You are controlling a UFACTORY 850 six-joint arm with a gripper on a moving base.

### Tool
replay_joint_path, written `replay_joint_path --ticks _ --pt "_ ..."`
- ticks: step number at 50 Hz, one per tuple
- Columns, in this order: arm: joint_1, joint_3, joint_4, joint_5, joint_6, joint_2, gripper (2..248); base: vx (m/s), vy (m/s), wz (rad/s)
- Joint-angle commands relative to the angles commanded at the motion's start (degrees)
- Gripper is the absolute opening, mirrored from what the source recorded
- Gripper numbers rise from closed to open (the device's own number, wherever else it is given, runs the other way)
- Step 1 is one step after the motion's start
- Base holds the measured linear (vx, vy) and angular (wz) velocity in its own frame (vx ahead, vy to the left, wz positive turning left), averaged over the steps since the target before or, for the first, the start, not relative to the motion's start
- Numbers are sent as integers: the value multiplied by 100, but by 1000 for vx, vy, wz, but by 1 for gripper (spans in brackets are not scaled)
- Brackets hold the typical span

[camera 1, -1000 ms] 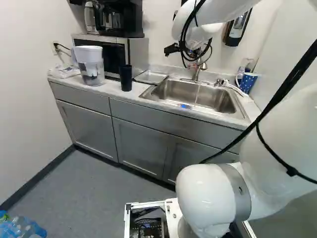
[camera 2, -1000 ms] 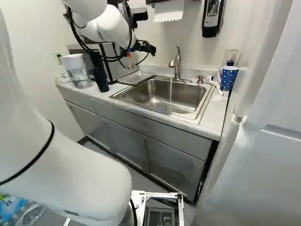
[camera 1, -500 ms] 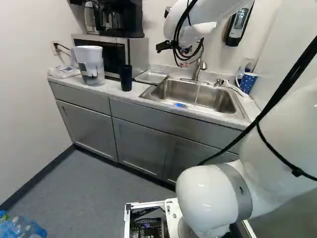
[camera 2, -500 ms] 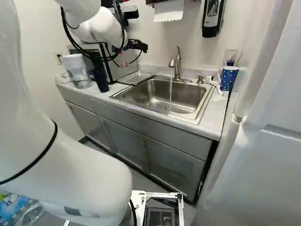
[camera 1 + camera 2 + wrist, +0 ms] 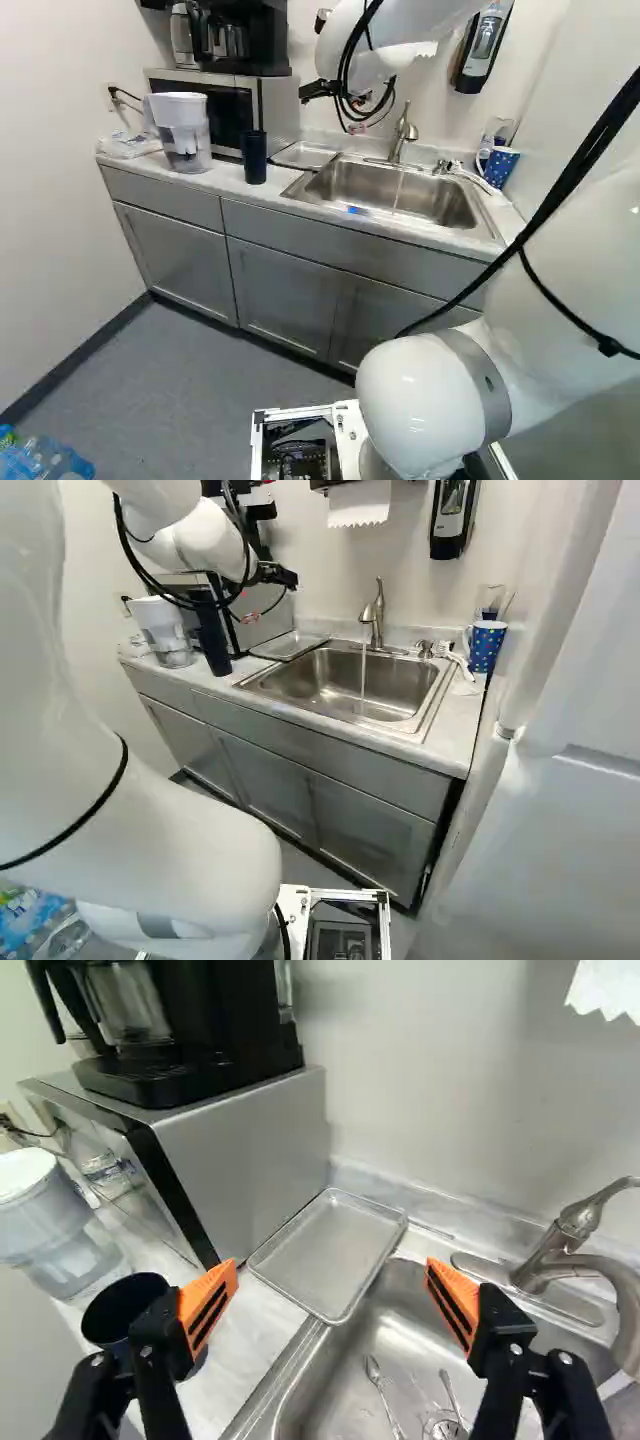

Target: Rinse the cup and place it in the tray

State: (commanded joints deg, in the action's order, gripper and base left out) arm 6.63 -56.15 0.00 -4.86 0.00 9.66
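My gripper [image 5: 277, 576] hangs in the air above the counter's back, left of the faucet in the right base view. In the wrist view the gripper [image 5: 331, 1272] stands wide open, nothing between its orange pads. A dark tumbler cup [image 5: 122, 1308] stands upright on the counter, beyond the outer side of one finger, which partly hides it; the same cup [image 5: 254, 158] is left of the sink in the left base view. The shallow metal tray [image 5: 332, 1247] lies bare between microwave and sink, ahead of the fingers. Water [image 5: 363, 685] runs from the faucet [image 5: 376, 615] into the sink [image 5: 300, 677].
A microwave [image 5: 245, 1150] carrying a black coffee maker [image 5: 180, 1030] borders the tray. The water pitcher [image 5: 181, 130] stands left of the cup. Spoons [image 5: 380, 1390] lie in the sink. A dotted blue mug [image 5: 487, 645] and a brush [image 5: 455, 660] are at the sink's far right.
The arm has swung leftward in both base views, carrying the gripper away from the faucet side toward the microwave. The base, cup and tray have not moved.
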Motion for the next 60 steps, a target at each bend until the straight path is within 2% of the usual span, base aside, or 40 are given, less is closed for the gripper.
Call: replay_joint_path --ticks 60 --pt "1023 -418 0 -427 0 -447 247 0 0 0"
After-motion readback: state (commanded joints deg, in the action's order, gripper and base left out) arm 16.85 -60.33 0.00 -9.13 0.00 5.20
